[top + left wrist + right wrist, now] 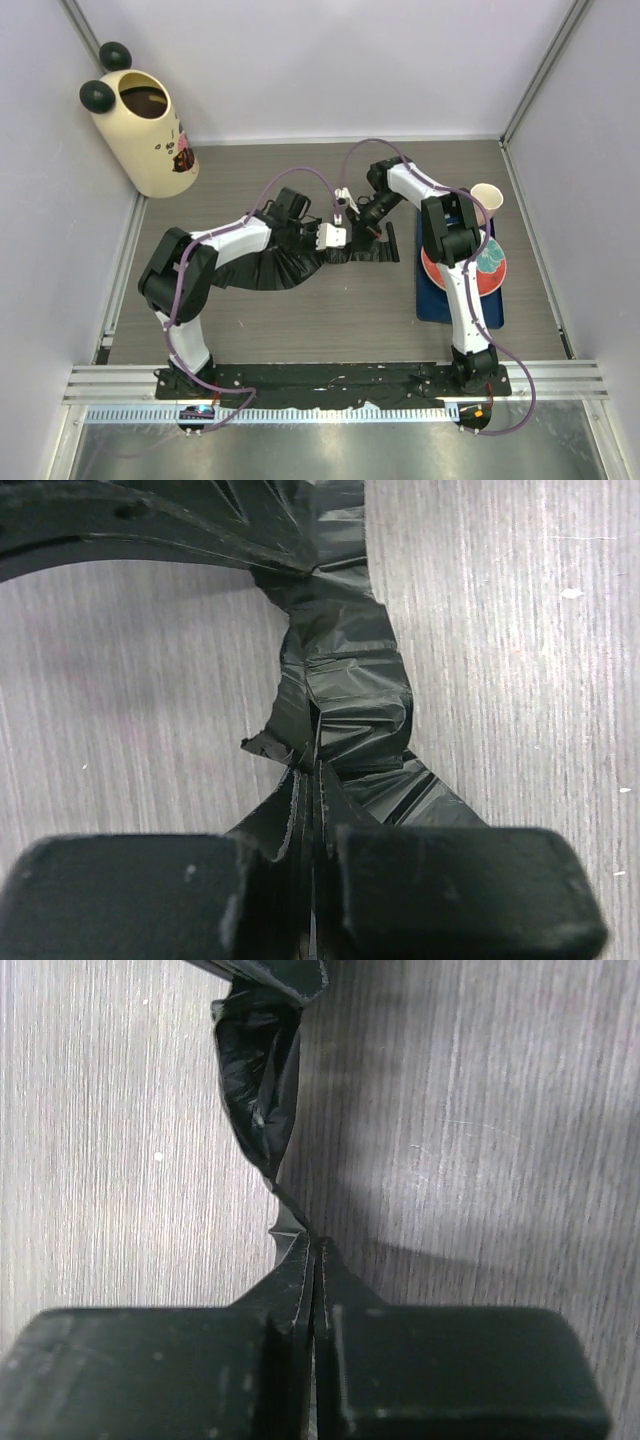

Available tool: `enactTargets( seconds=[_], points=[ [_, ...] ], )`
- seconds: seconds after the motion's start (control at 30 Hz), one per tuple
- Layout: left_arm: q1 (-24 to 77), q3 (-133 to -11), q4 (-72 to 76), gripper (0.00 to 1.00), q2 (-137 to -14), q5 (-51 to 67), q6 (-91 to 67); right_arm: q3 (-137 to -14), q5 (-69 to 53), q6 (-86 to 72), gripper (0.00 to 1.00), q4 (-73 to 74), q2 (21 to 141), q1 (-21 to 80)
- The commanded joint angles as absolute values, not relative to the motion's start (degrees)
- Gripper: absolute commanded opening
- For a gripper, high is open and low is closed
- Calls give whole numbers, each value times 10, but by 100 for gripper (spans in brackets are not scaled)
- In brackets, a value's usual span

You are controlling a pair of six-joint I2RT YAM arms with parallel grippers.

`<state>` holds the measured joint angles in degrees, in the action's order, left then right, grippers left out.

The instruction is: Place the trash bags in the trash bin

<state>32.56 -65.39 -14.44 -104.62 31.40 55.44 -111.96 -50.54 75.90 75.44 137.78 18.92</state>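
Note:
The trash bag point(280, 265) is a crinkly black sheet lying stretched across the middle of the table. My left gripper point(348, 246) is shut on one bunched part of it; in the left wrist view the bag point(345, 690) runs up from the closed gripper point(312, 772). My right gripper point(372, 226) sits just beyond, shut on a twisted end of the same bag point(262, 1080), which tapers into the tips of the gripper point(314, 1245). The cream trash bin point(140, 125) with black ball ears stands upright at the far left corner, well away from both grippers.
A blue tray point(430, 305) at the right carries a red plate point(485, 270), and a paper cup point(486, 196) stands at its far end. Grey walls close in the table on three sides.

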Motion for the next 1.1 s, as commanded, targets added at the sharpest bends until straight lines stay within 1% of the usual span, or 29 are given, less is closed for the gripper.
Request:
enactTargets(
  seconds=[0.0, 0.03, 0.07, 0.2, 0.23, 0.37, 0.43, 0.57, 0.63, 0.7, 0.73, 0.77, 0.8, 0.83, 0.87, 0.9, 0.97, 1.0, 1.07],
  points=[
    [319, -686, -129, 0, -1043, 323, 544, -1163, -518, 675, 1, 840, 1384, 187],
    [320, -687, -145, 0, -1043, 323, 547, -1164, -513, 645, 1, 801, 1382, 184],
    [320, -691, -159, 0, -1042, 326, 549, -1160, -505, 563, 1, 771, 1378, 181],
    [322, -686, -268, 0, -1025, 334, 594, -1096, -480, 464, 0, 638, 1338, 160],
    [322, -674, -297, 0, -1018, 332, 614, -1088, -453, 456, 1, 627, 1332, 160],
    [321, -629, -351, 0, -986, 332, 686, -1079, -422, 432, 1, 607, 1334, 153],
    [322, -623, -380, 0, -984, 333, 706, -1072, -415, 402, 1, 581, 1331, 153],
    [323, -609, -389, 0, -983, 330, 708, -1068, -391, 351, 1, 541, 1331, 149],
    [324, -608, -383, 0, -982, 327, 690, -1071, -409, 362, 1, 545, 1329, 148],
    [316, -640, -384, 1, -989, 329, 644, -1071, -453, 396, 1, 582, 1322, 150],
    [309, -652, -367, 10, -991, 343, 620, -1071, -461, 416, 1, 599, 1314, 159],
    [302, -663, -358, 36, -990, 356, 603, -1070, -470, 460, 1, 617, 1312, 162],
    [288, -678, -345, 47, -988, 367, 586, -1064, -479, 477, 1, 642, 1307, 165],
    [280, -682, -305, 56, -984, 378, 541, -1057, -484, 489, 1, 646, 1297, 170],
    [273, -686, -289, 69, -984, 399, 530, -1049, -489, 505, 1, 649, 1289, 171],
    [266, -689, -276, 79, -985, 406, 523, -1037, -495, 509, 1, 650, 1283, 171],
    [265, -690, -248, 82, -996, 417, 515, -1027, -499, 516, 1, 650, 1267, 172],
    [265, -694, -244, 99, -1002, 424, 515, -1020, -499, 524, 1, 650, 1262, 172],
    [265, -704, -229, 100, -1024, 444, 494, -1012, -501, 534, 1, 651, 1246, 173]
  ],
)
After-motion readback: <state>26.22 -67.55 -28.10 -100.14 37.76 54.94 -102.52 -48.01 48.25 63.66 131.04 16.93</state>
